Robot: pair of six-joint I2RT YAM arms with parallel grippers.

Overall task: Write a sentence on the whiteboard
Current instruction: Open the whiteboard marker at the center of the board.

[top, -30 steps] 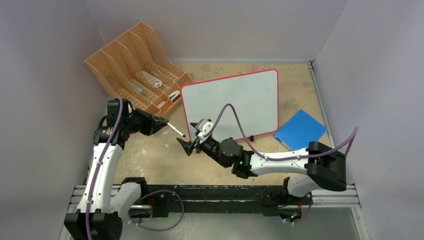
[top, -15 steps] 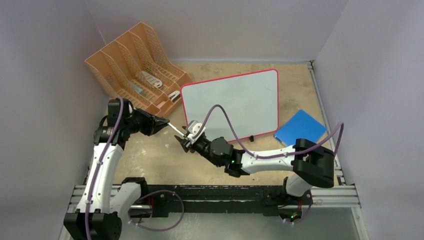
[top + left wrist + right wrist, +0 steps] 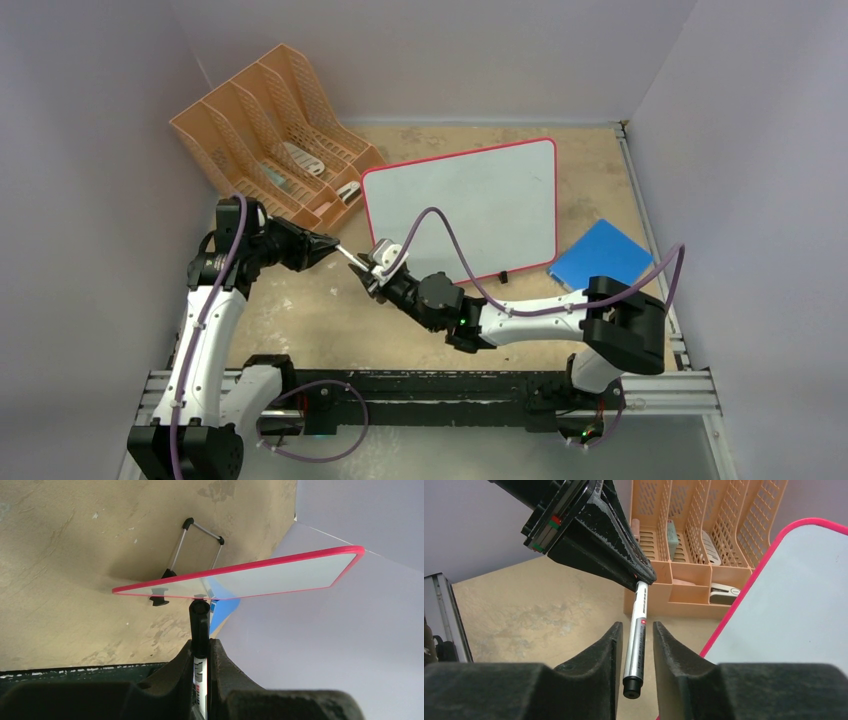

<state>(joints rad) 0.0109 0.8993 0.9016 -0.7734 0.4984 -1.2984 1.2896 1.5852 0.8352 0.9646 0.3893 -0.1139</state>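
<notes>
The left tool point(image 3: 328, 243) is clamped on the marker point(image 3: 640, 605). The right tool point(image 3: 636, 627) straddles its black end with slim gaps either side (no grip yet). It should pinch squarely, then pull straight along the barrel. The blank whiteboard point(image 3: 470, 200) stands just right of that tool.

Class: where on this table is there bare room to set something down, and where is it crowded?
Free: the tan table patch between the two arms; also the strip right of the whiteboard, behind the blue pad. Crowded: the whiteboard's near-left corner, where left gripper and right gripper meet at the marker beside the orange rack.
</notes>
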